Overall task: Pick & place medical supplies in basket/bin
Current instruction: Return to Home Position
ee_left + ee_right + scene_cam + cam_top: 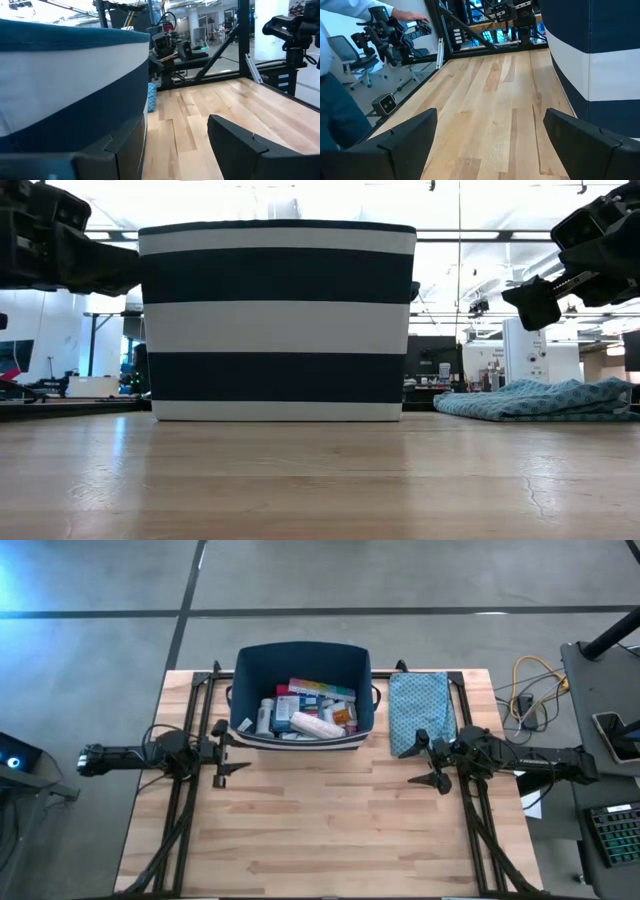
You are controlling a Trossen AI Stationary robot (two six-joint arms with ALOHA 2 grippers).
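The navy, white-striped bin (303, 695) stands on its base at the table's far middle, showing broadside in the low view (277, 320). Inside it lie the medical supplies (305, 712): white bottles and tubes, a rainbow organizer, flat boxes. My left gripper (228, 752) hovers open near the table's left edge, beside the bin's near left corner (75, 100). My right gripper (428, 758) hovers open at the right, just near of the teal pouch, with the bin's wall (595, 55) beside it. Neither holds anything.
A teal patterned cloth pouch (421, 710) lies flat on the table right of the bin, also seen low (540, 400). Bare wooden table (330, 820) spreads between and in front of the grippers. Black frame rails run along both sides. A person stands at the table's near side.
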